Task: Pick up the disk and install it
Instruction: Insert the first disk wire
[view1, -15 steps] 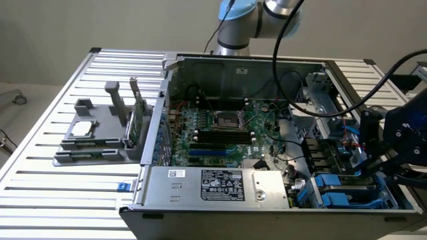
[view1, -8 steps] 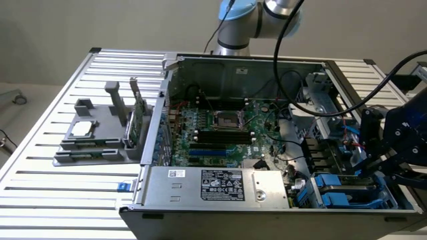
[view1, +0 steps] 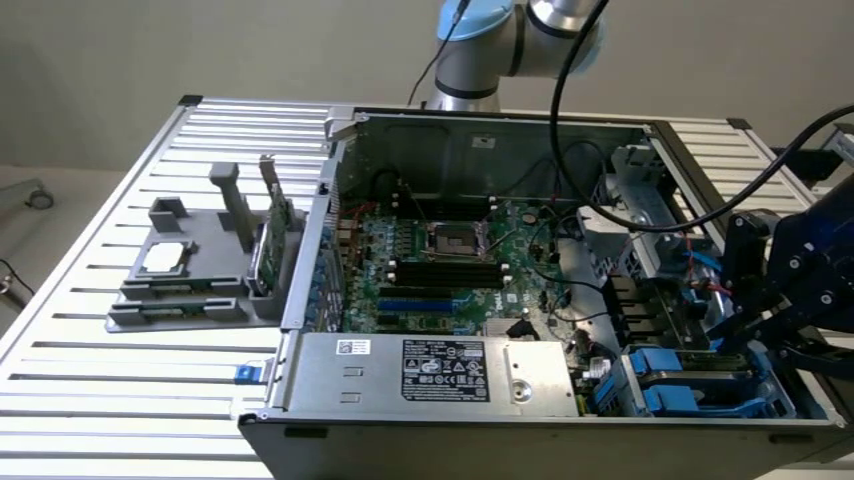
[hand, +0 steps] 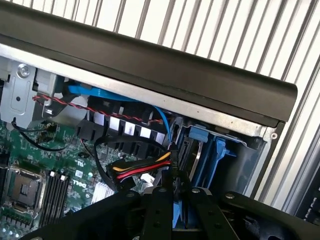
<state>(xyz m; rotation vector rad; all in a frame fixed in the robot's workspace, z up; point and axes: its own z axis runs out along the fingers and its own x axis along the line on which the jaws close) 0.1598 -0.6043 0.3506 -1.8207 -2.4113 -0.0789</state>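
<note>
gripper (hand: 177, 192) pinched narrow on disk (hand: 175, 216) edge, at blue bay (hand: 220, 152), cramped between case wall (hand: 150, 65) and cables (hand: 135, 172).

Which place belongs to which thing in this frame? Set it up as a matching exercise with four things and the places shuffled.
Things:
1. green card
2. power supply
3. blue carrier
4. small silver chip

Places:
A. lying flat in the grey holder
B. standing upright in the grey holder
C. along the near wall of the computer case
D. in the case's near corner, at the exterior view's right

Pairs: 1-B, 2-C, 3-D, 4-A
</note>
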